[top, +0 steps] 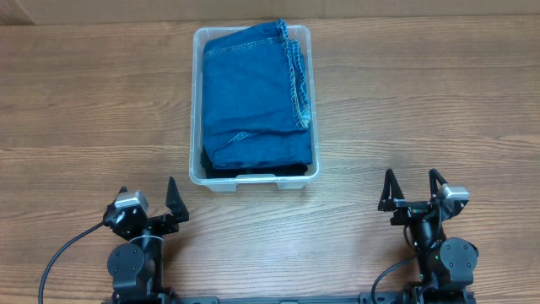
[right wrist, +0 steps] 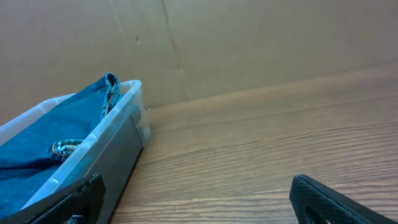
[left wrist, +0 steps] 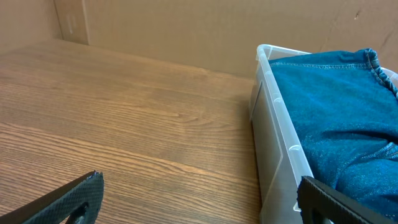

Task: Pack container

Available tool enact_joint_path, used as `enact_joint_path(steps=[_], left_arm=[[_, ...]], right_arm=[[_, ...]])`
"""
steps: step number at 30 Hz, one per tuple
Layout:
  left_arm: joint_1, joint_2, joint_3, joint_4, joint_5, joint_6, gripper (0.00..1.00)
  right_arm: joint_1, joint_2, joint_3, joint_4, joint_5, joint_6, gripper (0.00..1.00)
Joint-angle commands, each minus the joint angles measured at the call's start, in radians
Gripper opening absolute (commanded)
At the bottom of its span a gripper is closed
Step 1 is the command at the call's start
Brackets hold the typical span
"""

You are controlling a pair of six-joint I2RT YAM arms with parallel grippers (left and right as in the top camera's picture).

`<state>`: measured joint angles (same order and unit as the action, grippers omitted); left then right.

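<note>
The container [top: 253, 179] is a clear rectangular plastic bin at the middle back of the table. Folded blue jeans [top: 253, 93] fill it, with something dark under their near edge. The bin's left wall shows in the left wrist view [left wrist: 273, 143] with the jeans [left wrist: 336, 106] inside. Its right wall shows in the right wrist view [right wrist: 106, 146] with the jeans [right wrist: 43, 143]. My left gripper [top: 150, 201] is open and empty near the front edge, left of the bin; its fingers frame bare table [left wrist: 199, 193]. My right gripper [top: 413, 190] is open and empty at the front right [right wrist: 196, 196].
A brown cardboard wall [left wrist: 186, 31] stands behind the wooden table [top: 84, 110]; it also shows in the right wrist view [right wrist: 249, 43]. Black cables [top: 59, 253] run from the arm bases at the front edge.
</note>
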<state>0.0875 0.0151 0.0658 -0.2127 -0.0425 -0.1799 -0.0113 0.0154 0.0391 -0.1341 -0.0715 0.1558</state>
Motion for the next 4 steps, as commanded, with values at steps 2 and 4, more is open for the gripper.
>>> enact_joint_path(steps=[2, 4], left_arm=[[0.01, -0.011, -0.003, 0.002, -0.013, 0.02, 1.0], [0.01, -0.011, -0.002, 0.002, -0.013, 0.02, 1.0]], right_arm=[[0.005, -0.013, -0.008, 0.007, 0.002, -0.007, 1.0], [0.005, -0.013, -0.008, 0.007, 0.002, -0.007, 1.0]])
